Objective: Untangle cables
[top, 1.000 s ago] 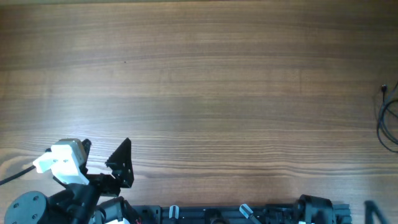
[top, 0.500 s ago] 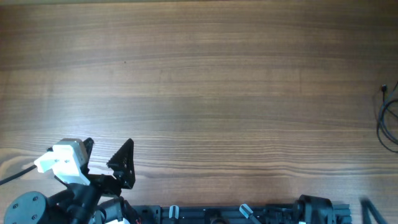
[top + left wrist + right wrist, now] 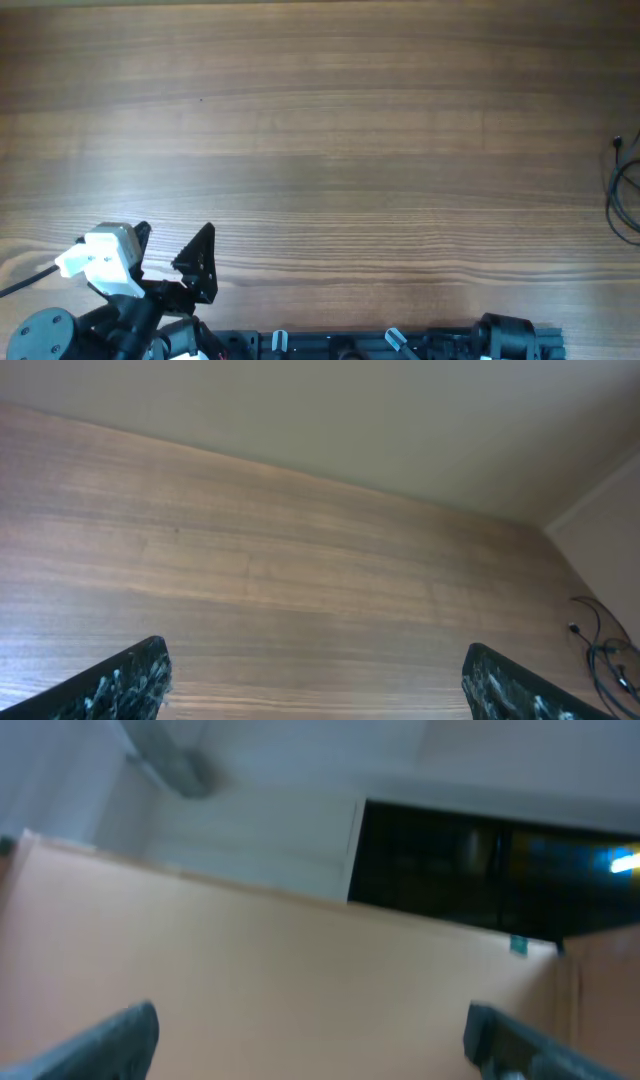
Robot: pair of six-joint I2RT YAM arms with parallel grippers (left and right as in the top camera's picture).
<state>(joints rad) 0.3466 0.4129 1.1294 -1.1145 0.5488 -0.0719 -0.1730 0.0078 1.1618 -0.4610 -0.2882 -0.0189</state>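
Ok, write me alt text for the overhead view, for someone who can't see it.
Thin black cables lie looped at the right edge of the wooden table, partly cut off by the frame. The left gripper sits open at the lower left, far from them.

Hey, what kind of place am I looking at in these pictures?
Probably an indoor robotics lab or test bench. A bare wooden table has a robot arm mounted at its near edge, thin black cables lie loose at its right edge, and a plain wall stands behind it.
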